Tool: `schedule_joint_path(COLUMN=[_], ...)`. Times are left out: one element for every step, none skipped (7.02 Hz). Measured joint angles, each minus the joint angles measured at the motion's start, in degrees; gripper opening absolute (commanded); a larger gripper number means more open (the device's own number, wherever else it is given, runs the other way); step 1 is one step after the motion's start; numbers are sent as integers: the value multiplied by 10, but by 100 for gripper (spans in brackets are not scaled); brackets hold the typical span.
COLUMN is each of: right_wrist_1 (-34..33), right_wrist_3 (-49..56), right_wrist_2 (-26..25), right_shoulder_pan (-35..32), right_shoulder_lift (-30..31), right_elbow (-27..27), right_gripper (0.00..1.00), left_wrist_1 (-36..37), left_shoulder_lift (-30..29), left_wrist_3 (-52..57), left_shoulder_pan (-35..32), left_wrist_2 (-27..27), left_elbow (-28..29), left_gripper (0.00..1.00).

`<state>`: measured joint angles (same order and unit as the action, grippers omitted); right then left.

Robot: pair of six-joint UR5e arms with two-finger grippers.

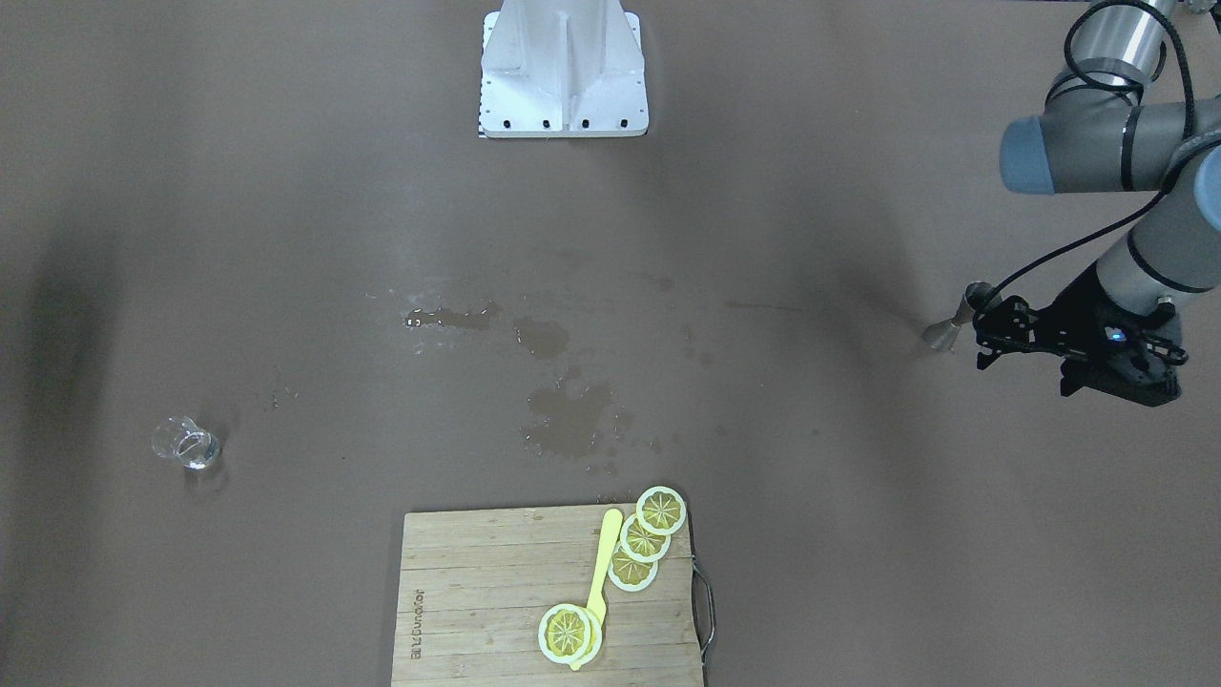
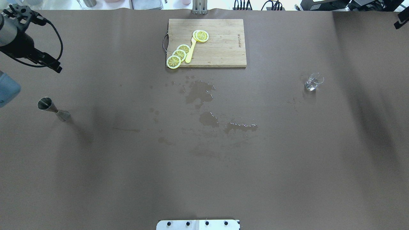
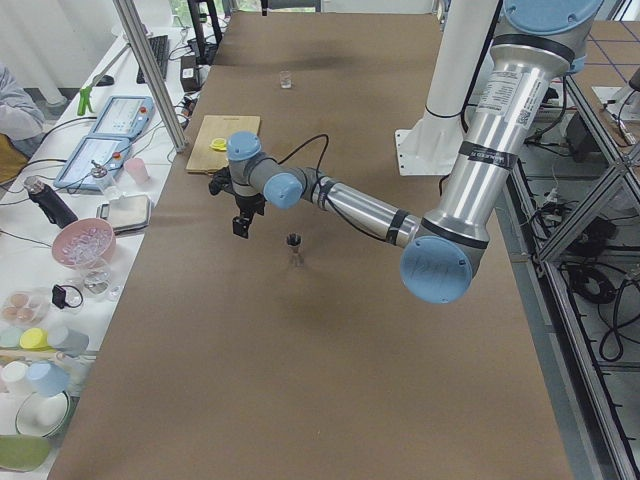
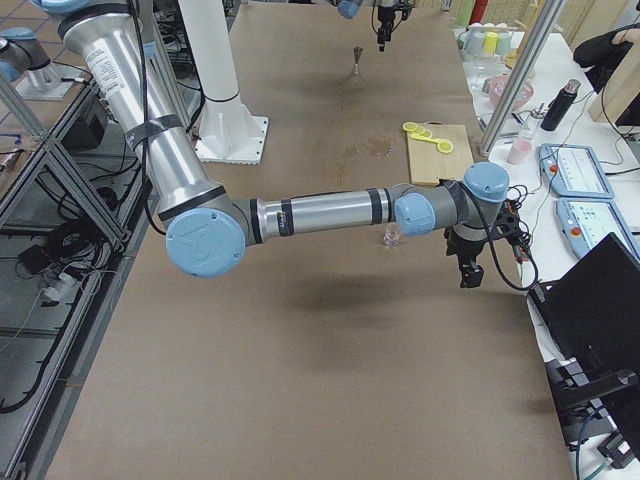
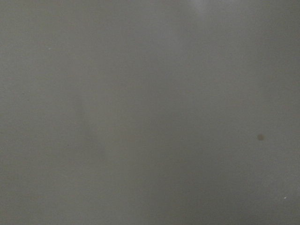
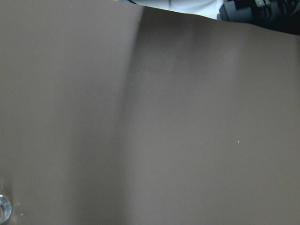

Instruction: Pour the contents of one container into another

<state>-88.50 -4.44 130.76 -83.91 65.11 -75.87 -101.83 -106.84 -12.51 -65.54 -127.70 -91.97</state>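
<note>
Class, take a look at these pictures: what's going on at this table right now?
Nothing is being held. The glass cup and the steel jigger stand upright, far apart on the table, with wet patches between them. The left gripper hovers beside the jigger, jaws apart and empty. The right gripper hangs above the table near the cup. No pouring is under way.

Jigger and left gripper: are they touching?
Apart. The overhead view shows bare table between the left gripper and the standing jigger; the exterior left view shows the gap too.
</note>
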Motion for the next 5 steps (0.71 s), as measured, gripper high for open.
schedule_joint_path(right_wrist_1=[-34,-47,-53,-68,-105], right_wrist_3=[0,0,-1,-1,-1], right_wrist_2=[-1,0,0,4,11], right_shoulder_pan=[-7,-14,-24,-37,-48], right_shoulder_lift=[21,49,84,108,117], right_elbow=[-25,-49,-82,-109,-132], right_gripper=[100,100,100,100,100], left_wrist_1=[1,-1,-7,-11,-13], left_shoulder_lift=[22,52,90,123,163], left_wrist_3=[77,124,163,216,268], left_shoulder_pan=[-29,-61,-97,-136,-182], left_wrist_2=[-7,-27,-51,-63,-70], left_elbow=[2,3,3,3,6], left_gripper=[99,99,99,99,99])
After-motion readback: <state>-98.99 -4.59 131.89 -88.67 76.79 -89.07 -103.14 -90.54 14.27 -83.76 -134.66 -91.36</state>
